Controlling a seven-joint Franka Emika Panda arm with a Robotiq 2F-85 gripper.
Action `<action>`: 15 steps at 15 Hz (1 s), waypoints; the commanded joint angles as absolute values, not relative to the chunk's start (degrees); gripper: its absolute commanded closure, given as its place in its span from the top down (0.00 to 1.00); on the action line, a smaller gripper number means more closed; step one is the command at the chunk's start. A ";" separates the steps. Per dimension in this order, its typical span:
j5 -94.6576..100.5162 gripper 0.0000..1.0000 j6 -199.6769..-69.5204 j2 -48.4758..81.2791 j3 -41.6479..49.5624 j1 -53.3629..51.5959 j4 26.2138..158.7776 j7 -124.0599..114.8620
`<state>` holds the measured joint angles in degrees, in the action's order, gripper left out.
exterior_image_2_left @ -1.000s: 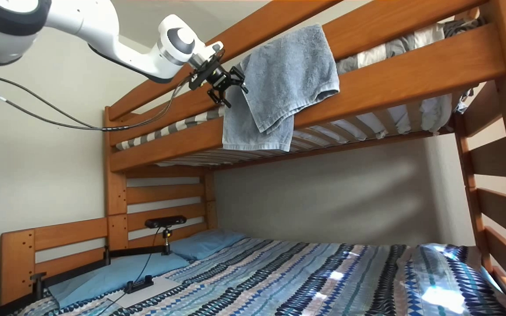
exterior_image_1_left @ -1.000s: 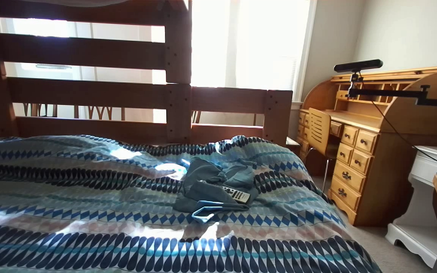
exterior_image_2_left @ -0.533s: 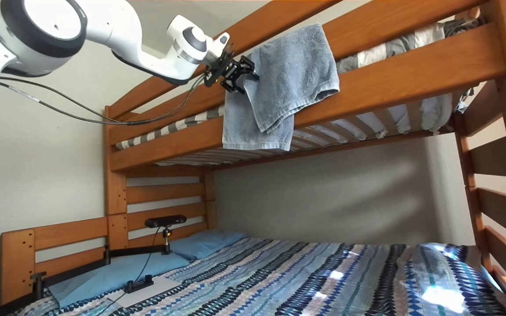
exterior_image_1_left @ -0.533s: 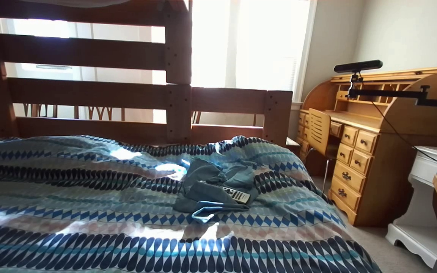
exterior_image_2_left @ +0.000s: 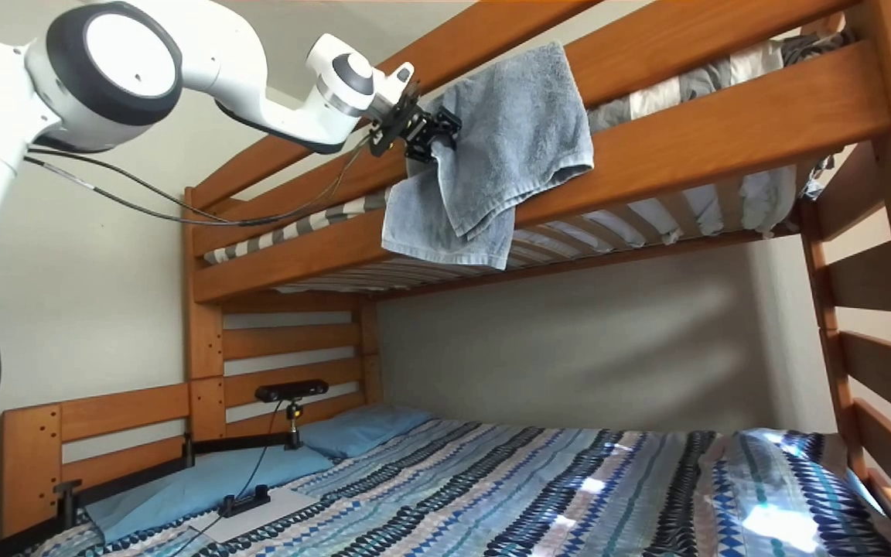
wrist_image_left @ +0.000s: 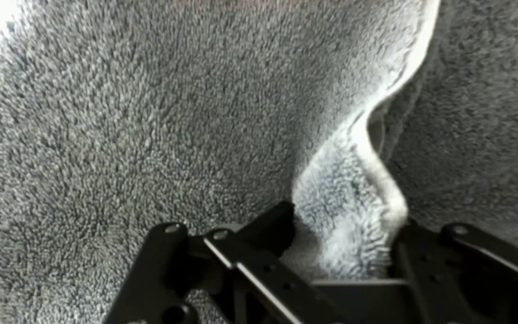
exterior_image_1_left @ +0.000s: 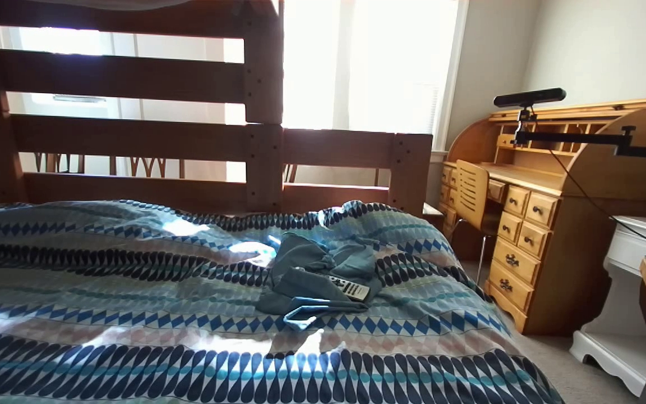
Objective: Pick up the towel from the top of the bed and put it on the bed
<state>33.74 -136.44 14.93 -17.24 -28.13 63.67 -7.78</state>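
Observation:
A grey-blue towel (exterior_image_2_left: 523,124) hangs over the side rail (exterior_image_2_left: 724,128) of the upper bunk, its lower corners dangling below the rail. My gripper (exterior_image_2_left: 439,139) is at the towel's left edge. In the wrist view the gripper (wrist_image_left: 346,225) has a bunched fold of the towel (wrist_image_left: 128,112) squeezed between its fingers, the pale hem bulging out ahead of them. The finger ends are partly buried in the cloth. Below, the bed (exterior_image_2_left: 554,495) has a striped, patterned cover; the bed (exterior_image_1_left: 132,320) also shows in an exterior view. The gripper is outside that latter view.
On the lower bed lie a dark teal cloth (exterior_image_1_left: 300,255) and a remote (exterior_image_1_left: 351,289). Blue pillows (exterior_image_2_left: 368,429) and a camera on a stand (exterior_image_2_left: 291,391) are at the bed's far left. Cables (exterior_image_2_left: 182,220) hang from the arm. A person stands at the left edge.
My gripper has moved right onto the towel's edge, and its jaws have closed in on a fold. The towel's lower left part has shifted slightly left and wrinkled.

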 commanded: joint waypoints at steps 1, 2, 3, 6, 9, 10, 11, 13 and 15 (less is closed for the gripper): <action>34.74 0.10 -131.69 15.32 -16.99 -29.02 60.09 -7.28; 34.96 0.02 -130.30 14.76 -16.85 -29.00 60.13 -7.34; 34.62 0.00 -129.64 13.99 -16.84 -28.71 60.59 -7.54; 34.21 0.01 -128.15 11.93 -16.45 -27.83 62.14 -8.24; 35.49 0.03 -125.56 9.26 -15.14 -27.20 64.19 -9.81; 35.75 0.03 -124.62 8.30 -14.51 -27.11 64.89 -10.83; 36.00 0.03 -124.08 7.27 -13.89 -27.06 65.67 -12.20; 36.80 0.03 -122.19 4.77 -12.61 -27.10 67.58 -15.04; 38.18 0.03 -119.84 2.12 -11.73 -27.20 69.47 -17.56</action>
